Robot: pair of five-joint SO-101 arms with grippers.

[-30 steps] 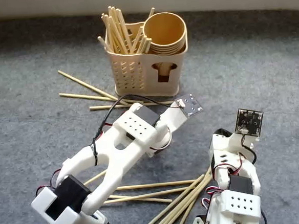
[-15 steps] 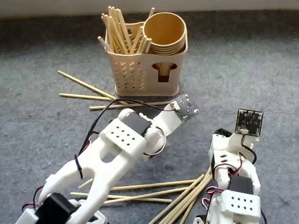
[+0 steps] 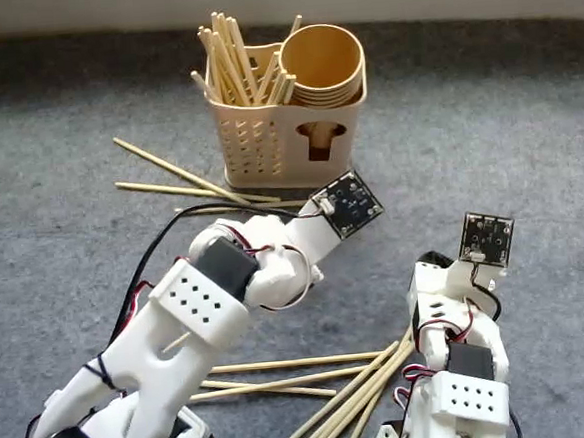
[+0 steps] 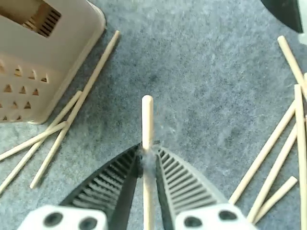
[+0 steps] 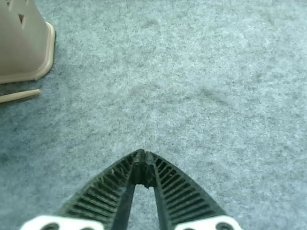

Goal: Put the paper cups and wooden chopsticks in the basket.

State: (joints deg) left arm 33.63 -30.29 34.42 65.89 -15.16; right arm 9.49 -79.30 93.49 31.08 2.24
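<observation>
checking in on the tidy-up. the cup half looks done to me: the stack of paper cups [image 3: 323, 61] sits in 1 compartment of the basket [image 3: 267, 146] and i see 0 cups out on the carpet [image 3: 527, 132]. i can't get an exact count from the nested rims, but i'd guess 4 or 5. the basket's other compartment holds a standing bundle of chopsticks [image 3: 231, 58], more than 10 but too crowded to count properly. the sticks are where the work is left. my left gripper [image 4: 146, 149] is clamped on 1 held chopstick [image 4: 147, 120], which pokes out past the fingertips above the carpet. it's near the basket's front but apart from it, so that one needs carrying over and dropping in. the right gripper [image 5: 142, 167] is pinched closed with nothing in it, low over bare carpet near a bottom corner of the basket. 3 loose sticks [image 3: 183, 171] lie on the carpet just in front of the basket, on the chopstick compartment's side. a scattered pile [image 3: 302, 361] lies well away from the basket, down by the arm bases, and i count at least 6 there, some overlapping. so roughly 10 sticks to go, counting the 1 in hand. i'd call it a bit past halfway.
</observation>
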